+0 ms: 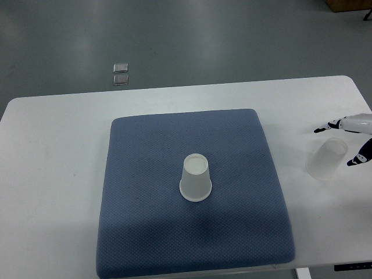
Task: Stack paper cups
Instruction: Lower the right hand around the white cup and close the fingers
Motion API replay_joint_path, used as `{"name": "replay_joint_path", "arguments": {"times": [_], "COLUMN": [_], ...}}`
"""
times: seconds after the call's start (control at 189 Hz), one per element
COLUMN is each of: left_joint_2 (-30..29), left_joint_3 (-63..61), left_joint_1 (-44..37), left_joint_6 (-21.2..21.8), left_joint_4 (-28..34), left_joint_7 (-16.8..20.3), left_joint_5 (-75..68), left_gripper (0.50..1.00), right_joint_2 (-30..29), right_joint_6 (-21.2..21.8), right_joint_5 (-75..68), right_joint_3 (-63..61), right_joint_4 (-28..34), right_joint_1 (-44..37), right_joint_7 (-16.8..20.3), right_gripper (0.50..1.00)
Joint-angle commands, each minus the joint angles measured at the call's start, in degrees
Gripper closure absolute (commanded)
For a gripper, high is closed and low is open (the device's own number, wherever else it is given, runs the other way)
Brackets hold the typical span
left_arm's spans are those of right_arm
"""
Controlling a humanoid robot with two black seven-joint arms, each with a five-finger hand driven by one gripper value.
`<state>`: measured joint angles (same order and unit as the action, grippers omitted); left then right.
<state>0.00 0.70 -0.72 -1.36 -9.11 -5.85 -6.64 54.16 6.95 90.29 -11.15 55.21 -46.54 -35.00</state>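
A white worktop [52, 174] is seen from above, and a blue mat [145, 232] is laid on its middle. One paper cup [196, 177] is placed upside down on the mat, near its centre. A second cup [327, 158] — a translucent one — is found off the mat, by the right edge of the worktop (it appears tilted). The right hand [349, 139] is seen there with fingers [323, 128] spread on both sides of this cup; whether it is touched cannot be told.
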Motion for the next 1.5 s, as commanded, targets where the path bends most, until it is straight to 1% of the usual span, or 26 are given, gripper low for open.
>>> {"name": "replay_joint_path", "arguments": {"times": [0.0,0.117,0.217,0.339,0.498,0.62,0.657,0.694,0.721,0.827,1.017,1.081,1.113,1.139,1.166,1.192,1.235,1.494], "left_joint_2": [0.00,0.00,0.00,0.00,0.00,0.00,0.00,0.00,0.00,0.00,0.00,0.00,0.00,0.00,0.00,0.00,0.00,0.00], "left_joint_3": [0.00,0.00,0.00,0.00,0.00,0.00,0.00,0.00,0.00,0.00,0.00,0.00,0.00,0.00,0.00,0.00,0.00,0.00], "left_joint_1": [0.02,0.02,-0.07,0.02,0.02,0.02,0.02,0.02,0.02,0.02,0.02,0.02,0.02,0.02,0.02,0.02,0.02,-0.07], "left_joint_6": [0.04,0.04,0.04,0.04,-0.05,0.04,0.04,-0.05,-0.05,0.04,0.04,0.04,-0.05,-0.05,-0.05,-0.05,-0.05,0.04], "left_joint_4": [0.05,-0.04,-0.03,-0.04,0.05,0.05,-0.04,0.05,-0.04,-0.03,-0.04,-0.04,0.05,0.05,0.05,-0.03,0.05,-0.04], "left_joint_7": [-0.04,-0.04,0.05,-0.04,-0.04,-0.04,-0.04,-0.04,-0.04,0.05,-0.04,0.05,-0.04,-0.04,0.05,0.05,0.05,-0.04], "left_joint_5": [-0.04,0.05,0.05,-0.04,-0.04,-0.04,0.05,-0.04,-0.04,0.05,-0.04,-0.04,-0.04,-0.04,-0.04,-0.04,0.05,0.05], "left_gripper": [0.500,0.500,0.500,0.500,0.500,0.500,0.500,0.500,0.500,0.500,0.500,0.500,0.500,0.500,0.500,0.500,0.500,0.500], "right_joint_2": [0.07,-0.20,-0.90,-1.25,-3.27,-4.33,-4.41,-4.59,-4.68,-4.68,-4.59,-4.59,-4.68,-4.68,-4.68,-4.68,-4.68,-4.50], "right_joint_6": [-1.41,-1.50,-1.59,-1.59,-1.76,-2.02,-2.55,-3.26,-3.87,-4.66,-4.66,-4.75,-4.84,-4.93,-4.93,-5.10,-5.19,-5.89], "right_joint_5": [-0.03,-0.82,-1.00,-1.00,-1.09,-1.09,-1.00,-0.91,-0.91,-0.65,-0.12,-0.12,-0.12,-0.12,-0.12,-0.03,-0.03,-0.03], "right_joint_3": [1.30,1.04,1.04,1.13,1.13,1.22,1.30,1.39,1.65,1.83,1.83,1.83,1.83,1.83,1.92,1.92,2.01,1.83], "right_joint_4": [-0.02,-0.81,-0.90,-0.90,-1.34,-2.39,-2.65,-3.01,-3.36,-3.97,-3.97,-3.97,-3.89,-3.97,-3.97,-3.89,-3.89,-3.89], "right_joint_1": [-0.30,-0.30,-0.13,0.05,0.14,0.58,1.01,1.28,1.63,2.16,2.16,2.16,2.16,2.16,2.16,2.16,2.16,1.98], "right_joint_7": [0.00,0.00,1.43,1.52,2.22,2.40,2.83,3.19,3.36,3.36,3.10,3.01,2.84,2.84,2.84,2.75,2.75,2.57], "right_gripper": [0.574,0.574,0.574,0.574,0.581,0.603,0.632,0.646,0.668,0.685,0.687,0.703,0.718,0.742,0.754,0.783,0.807,0.822]}}
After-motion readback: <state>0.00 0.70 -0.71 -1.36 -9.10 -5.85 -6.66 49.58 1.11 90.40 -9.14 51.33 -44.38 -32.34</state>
